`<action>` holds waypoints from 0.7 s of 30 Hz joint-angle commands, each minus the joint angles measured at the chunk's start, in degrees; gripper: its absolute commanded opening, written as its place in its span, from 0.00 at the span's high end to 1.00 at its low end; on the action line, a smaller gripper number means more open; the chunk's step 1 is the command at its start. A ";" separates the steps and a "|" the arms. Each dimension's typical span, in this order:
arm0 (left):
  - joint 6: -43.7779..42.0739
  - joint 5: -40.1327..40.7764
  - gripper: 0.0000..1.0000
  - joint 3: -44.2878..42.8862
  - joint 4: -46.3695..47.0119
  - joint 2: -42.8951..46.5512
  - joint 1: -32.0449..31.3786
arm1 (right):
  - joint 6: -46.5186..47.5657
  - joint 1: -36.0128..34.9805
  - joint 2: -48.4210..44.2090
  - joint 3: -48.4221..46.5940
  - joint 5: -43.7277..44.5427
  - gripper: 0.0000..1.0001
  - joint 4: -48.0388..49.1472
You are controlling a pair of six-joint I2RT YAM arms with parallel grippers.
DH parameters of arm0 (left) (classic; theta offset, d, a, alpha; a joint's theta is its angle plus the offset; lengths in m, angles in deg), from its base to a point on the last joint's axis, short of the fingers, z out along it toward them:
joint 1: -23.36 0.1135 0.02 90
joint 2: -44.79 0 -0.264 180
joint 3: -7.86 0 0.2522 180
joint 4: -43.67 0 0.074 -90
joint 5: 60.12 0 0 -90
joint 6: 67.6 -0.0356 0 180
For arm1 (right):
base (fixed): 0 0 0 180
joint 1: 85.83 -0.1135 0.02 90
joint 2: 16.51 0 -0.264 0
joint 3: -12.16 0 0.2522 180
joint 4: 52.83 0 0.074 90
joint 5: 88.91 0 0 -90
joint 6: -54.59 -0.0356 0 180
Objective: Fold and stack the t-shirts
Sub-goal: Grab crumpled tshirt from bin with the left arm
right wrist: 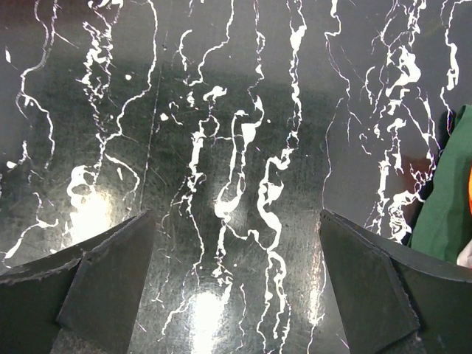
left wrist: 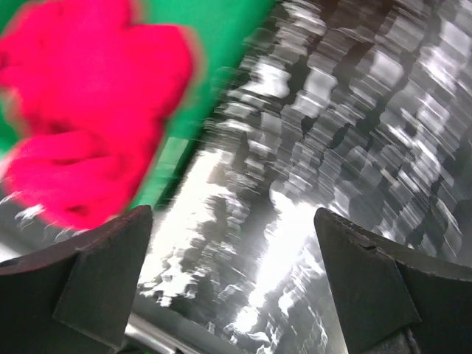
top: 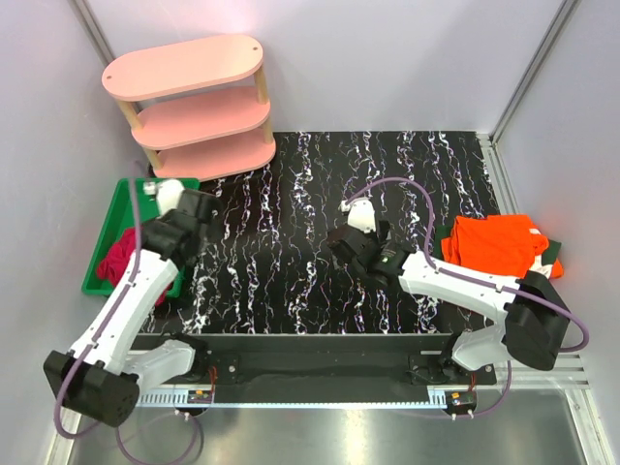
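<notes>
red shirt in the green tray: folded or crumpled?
Crumpled. The red shirt sits in a lumpy heap in the green tray, no flat folds or straight edges.

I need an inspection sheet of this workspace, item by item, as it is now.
Surface: black marbled table, glossy.
Job's things: red shirt crumpled in green tray, left; orange shirt lying on dark green shirt, right.
Clutter: pink shelf, far left.
Grippers: left gripper and right gripper open, empty, above the table.
Cables: purple cable loops over right arm.
Surroundings: white walls; nothing else seen.
</notes>
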 commanded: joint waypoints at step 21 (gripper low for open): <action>7.87 -13.25 0.20 -2.82 5.56 -28.43 41.47 | 1.67 0.33 -5.79 -0.02 -4.32 0.00 -2.37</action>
